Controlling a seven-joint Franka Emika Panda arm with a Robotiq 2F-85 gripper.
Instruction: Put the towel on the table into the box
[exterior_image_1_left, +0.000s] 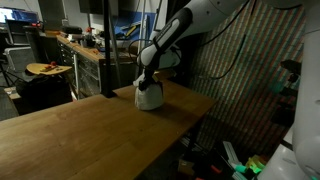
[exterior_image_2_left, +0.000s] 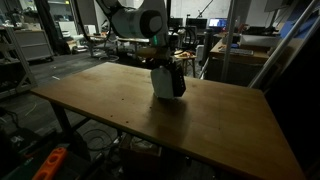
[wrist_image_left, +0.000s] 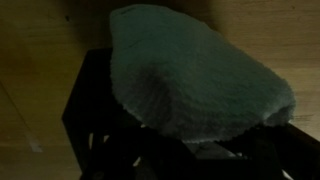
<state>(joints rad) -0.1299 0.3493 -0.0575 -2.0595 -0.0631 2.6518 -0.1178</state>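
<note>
The towel (wrist_image_left: 200, 80), a pale bunched mound of textured cloth, sits over the open top of the box (wrist_image_left: 88, 112) in the wrist view, dark box sides showing beneath and beside it. In an exterior view the towel (exterior_image_1_left: 149, 96) widens downward from the claw (exterior_image_1_left: 147, 80), which is drawn narrow and pinches the cloth's upper part. The black box (exterior_image_2_left: 172, 84) is held above the light wooden worktop (exterior_image_2_left: 225, 125), over its middle. A cluttered workbench (exterior_image_1_left: 80, 50) lies behind.

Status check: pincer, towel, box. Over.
Pincer shut on towel. Towel bunched over box; how far in, cannot tell. No obstruction seen near box.
</note>
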